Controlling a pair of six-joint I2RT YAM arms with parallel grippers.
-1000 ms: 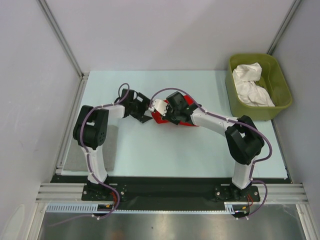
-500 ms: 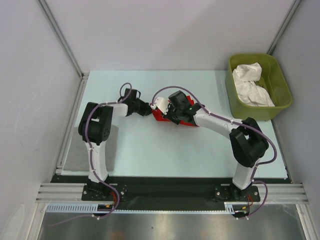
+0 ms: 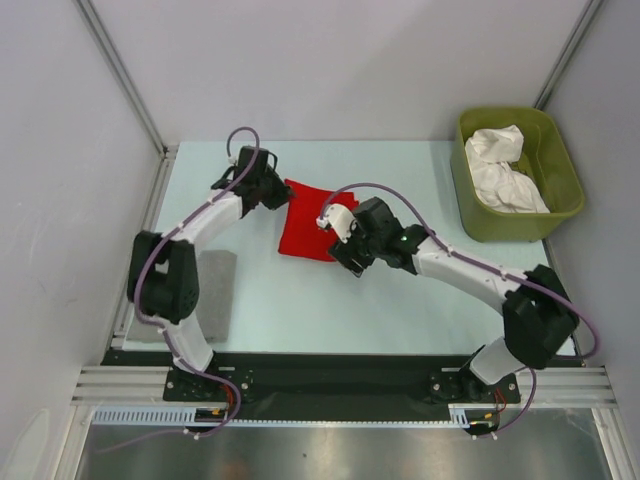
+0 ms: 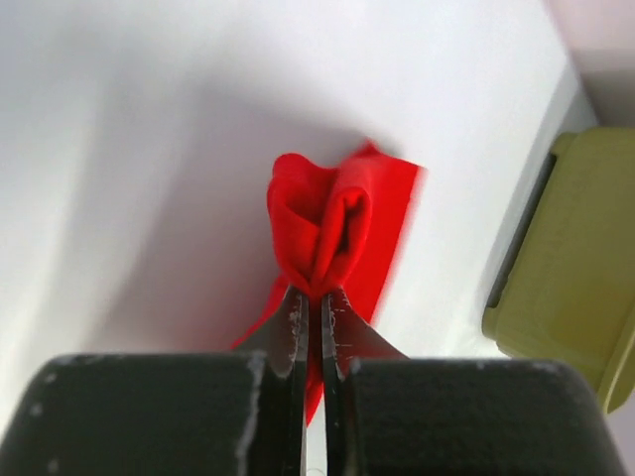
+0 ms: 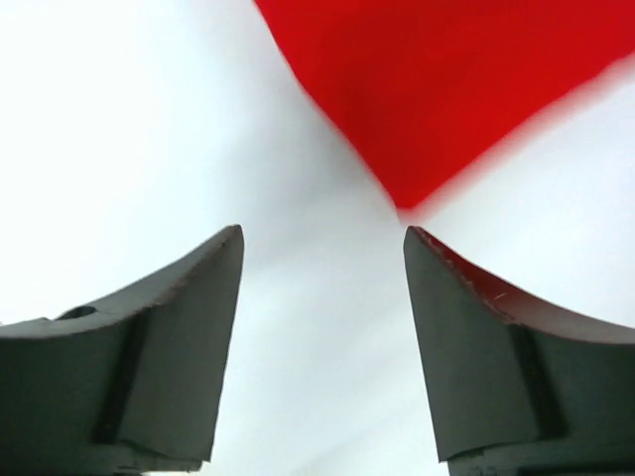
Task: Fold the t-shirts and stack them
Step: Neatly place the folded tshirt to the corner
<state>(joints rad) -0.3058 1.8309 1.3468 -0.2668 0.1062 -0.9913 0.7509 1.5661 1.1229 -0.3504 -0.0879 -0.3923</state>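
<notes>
The red t-shirt [image 3: 308,222] hangs partly spread over the pale table, behind the middle. My left gripper [image 3: 283,194] is shut on a bunched fold at its far left edge; in the left wrist view red cloth [image 4: 332,218] bulges out from between the closed fingers of that gripper [image 4: 316,295]. My right gripper [image 3: 342,256] stands open just off the shirt's near right corner, holding nothing. In the right wrist view a red corner [image 5: 446,79] points down toward the gap of the right gripper [image 5: 322,238]. Crumpled white t-shirts [image 3: 505,170] fill the tub.
The olive-green tub [image 3: 470,215] stands at the back right, and its corner shows in the left wrist view [image 4: 575,268]. A grey pad [image 3: 215,290] lies at the table's left near the left arm's base. Grey walls close in the left, back and right.
The left gripper shut on the red shirt and drew it back and to the left, spreading it. The right gripper opened, let go of the shirt and moved nearer.
</notes>
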